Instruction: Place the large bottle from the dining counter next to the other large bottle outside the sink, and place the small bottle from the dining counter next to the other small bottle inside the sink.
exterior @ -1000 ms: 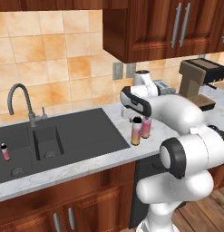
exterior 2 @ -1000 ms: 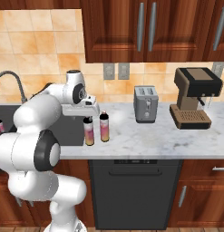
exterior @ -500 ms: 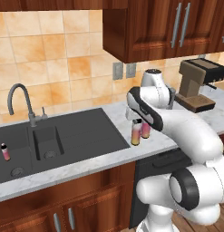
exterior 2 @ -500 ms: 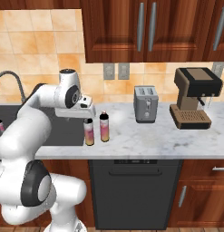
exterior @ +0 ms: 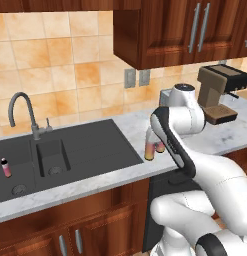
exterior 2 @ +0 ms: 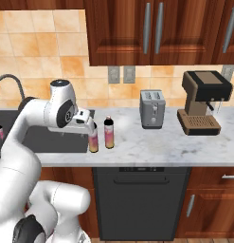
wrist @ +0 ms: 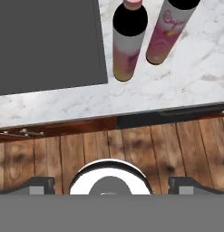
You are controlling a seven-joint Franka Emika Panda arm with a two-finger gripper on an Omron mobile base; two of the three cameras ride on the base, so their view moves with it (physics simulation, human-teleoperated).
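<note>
Two large pink-and-yellow bottles with dark caps stand side by side on the marble counter just right of the sink (exterior 2: 42,138): one (exterior 2: 93,141) (wrist: 128,43) at the sink's edge, the other (exterior 2: 109,134) (wrist: 170,31) beside it. In the left base view they (exterior: 149,151) peek out from behind my arm. My gripper (exterior 2: 89,124) (wrist: 111,183) hovers open in front of the two bottles, out past the counter's front edge, holding nothing, its fingertips (wrist: 38,185) spread wide. A small pink bottle (exterior: 5,168) (exterior 2: 0,131) stands in the sink's left basin. The dining counter is out of view.
A curved faucet (exterior: 25,112) rises behind the sink. Further right on the counter stand a toaster (exterior 2: 152,108) and a coffee machine (exterior 2: 201,102). Wall cabinets hang overhead, a dishwasher front (exterior 2: 137,199) sits under the counter, and wooden floor (wrist: 131,145) lies below its edge.
My arm's elbow has dropped lower while the hand stays by the two bottles. The gripper is open throughout and both bottles stand unmoved.
</note>
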